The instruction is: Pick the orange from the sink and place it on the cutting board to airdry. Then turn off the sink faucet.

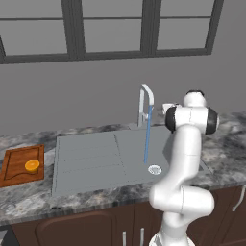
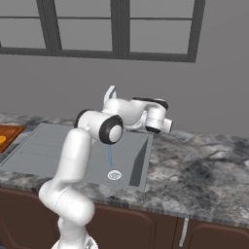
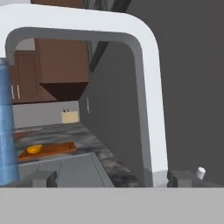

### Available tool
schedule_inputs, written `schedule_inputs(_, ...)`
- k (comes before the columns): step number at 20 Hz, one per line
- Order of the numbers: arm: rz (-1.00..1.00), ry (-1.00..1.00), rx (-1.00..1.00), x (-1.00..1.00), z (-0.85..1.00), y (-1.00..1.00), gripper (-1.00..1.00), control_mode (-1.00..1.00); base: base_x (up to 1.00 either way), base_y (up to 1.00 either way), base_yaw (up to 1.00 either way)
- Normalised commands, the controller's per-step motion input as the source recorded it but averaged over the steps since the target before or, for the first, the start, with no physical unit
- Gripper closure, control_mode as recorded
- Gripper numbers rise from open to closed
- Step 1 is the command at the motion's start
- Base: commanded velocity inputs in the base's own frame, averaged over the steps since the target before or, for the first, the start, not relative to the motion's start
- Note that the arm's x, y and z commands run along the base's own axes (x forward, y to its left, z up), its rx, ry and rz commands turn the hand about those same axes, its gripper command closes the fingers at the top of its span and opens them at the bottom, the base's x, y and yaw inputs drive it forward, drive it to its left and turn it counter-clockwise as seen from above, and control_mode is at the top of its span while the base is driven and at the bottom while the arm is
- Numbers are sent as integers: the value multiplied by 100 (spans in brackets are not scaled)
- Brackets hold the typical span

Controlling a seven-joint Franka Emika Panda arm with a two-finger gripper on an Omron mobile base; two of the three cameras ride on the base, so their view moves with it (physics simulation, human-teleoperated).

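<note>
The orange (image 1: 32, 166) sits on the cutting board (image 1: 14, 168), left of the sink (image 1: 91, 161). Water runs from the faucet (image 1: 144, 103). The gripper (image 3: 111, 177) faces the faucet upright close up, lever (image 3: 201, 173) just right of the fingertips; jaws apart, holding nothing.

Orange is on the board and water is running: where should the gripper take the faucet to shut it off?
Judging by shape, take the small side lever at the faucet base, not the arched spout. The gripper already faces the faucet from the right, so approaching from that side looks simplest.
</note>
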Motion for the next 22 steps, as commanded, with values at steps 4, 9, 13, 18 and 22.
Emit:
schedule_inputs(4,0,3,0,19,-26,0,-100,-100,0,0,0)
schedule_inputs(9,0,5,0,34,-7,0,-100,-100,0,0,0)
schedule_inputs(13,0,4,0,37,-4,0,-100,-100,0,0,0)
schedule_inputs(18,0,8,0,28,-24,0,-100,-100,0,0,0)
schedule_inputs(22,0,7,0,30,-18,0,-100,-100,0,0,0)
